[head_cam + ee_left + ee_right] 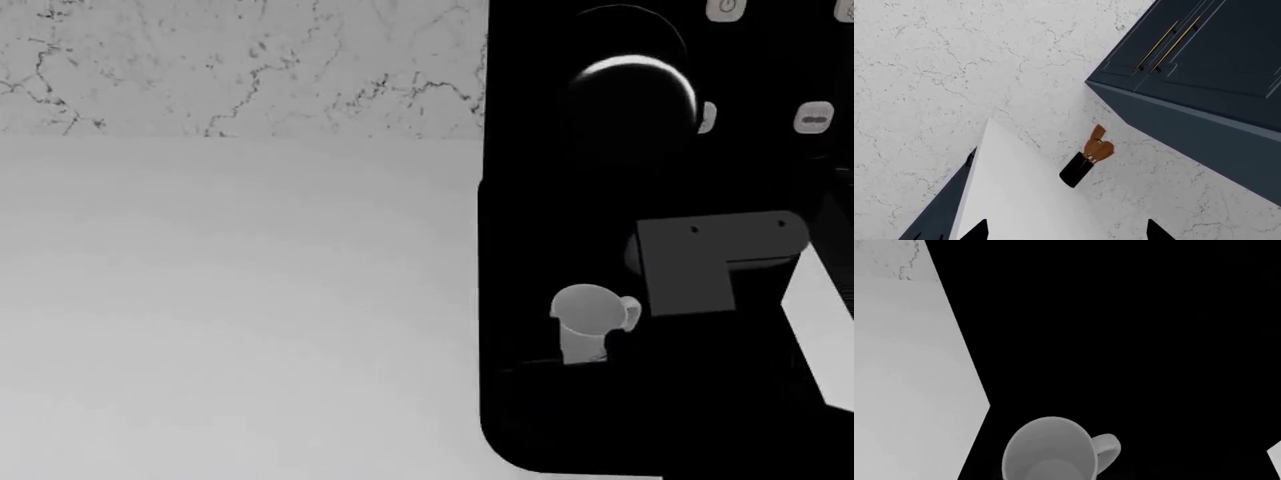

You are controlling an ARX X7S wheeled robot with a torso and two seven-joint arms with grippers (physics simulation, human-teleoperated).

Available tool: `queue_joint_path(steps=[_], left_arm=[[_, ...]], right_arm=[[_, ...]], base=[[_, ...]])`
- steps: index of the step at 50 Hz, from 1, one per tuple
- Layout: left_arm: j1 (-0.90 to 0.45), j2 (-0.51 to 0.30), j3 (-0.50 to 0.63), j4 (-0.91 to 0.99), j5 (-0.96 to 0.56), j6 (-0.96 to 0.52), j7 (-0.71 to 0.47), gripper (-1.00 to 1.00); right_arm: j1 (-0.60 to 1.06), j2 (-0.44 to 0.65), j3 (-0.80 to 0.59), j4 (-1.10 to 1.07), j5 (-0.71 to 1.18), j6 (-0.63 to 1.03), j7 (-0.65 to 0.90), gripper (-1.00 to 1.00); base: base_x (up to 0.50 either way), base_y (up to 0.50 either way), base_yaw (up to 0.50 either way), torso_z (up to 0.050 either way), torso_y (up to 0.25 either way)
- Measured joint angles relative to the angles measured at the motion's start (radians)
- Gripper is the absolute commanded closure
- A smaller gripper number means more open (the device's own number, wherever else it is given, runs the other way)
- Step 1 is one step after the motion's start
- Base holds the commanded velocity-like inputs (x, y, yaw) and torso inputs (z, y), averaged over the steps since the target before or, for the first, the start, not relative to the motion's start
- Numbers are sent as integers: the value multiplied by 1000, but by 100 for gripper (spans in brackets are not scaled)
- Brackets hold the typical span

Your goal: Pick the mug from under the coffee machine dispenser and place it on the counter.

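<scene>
The white mug [583, 322] stands inside the black coffee machine [561, 200], below the dispenser's chrome rim [643, 70], with its handle toward my right arm. In the right wrist view the mug [1049, 450] is close at the frame's edge, open top showing. My right arm's grey wrist block [721, 262] hangs just beside the mug. The right fingers are black against the black machine and do not show. My left gripper [1067, 232] is open and empty, its two tips wide apart. It does not show in the head view. The white counter [214, 300] spreads left of the machine.
Dark blue upper cabinets with gold handles [1201, 75] hang on the veined marble wall [934, 75]. A black holder with brown wooden utensils [1087, 160] stands by that wall. The machine's light oval buttons [811, 118] are at the upper right.
</scene>
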Motion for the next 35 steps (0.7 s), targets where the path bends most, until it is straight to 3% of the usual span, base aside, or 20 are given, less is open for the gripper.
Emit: queue_joint_path(steps=[33,34,35], left_arm=[[35,-8,17,-12,-37,36,-45,-100],[36,-9,17,-13,-38,37,-46,-100],[37,-9,18,-13,-38,39,-47,-100]], right_arm=[[28,-18,-87,153,-108,-115,-110,-100],[28,-18,-88,153,-110,-116,-111,100],[26,-17,-92,149,-102,-106,-117,100]], base=[[0,0,0,0,0],[0,0,0,0,0],[21,0,0,0,0]])
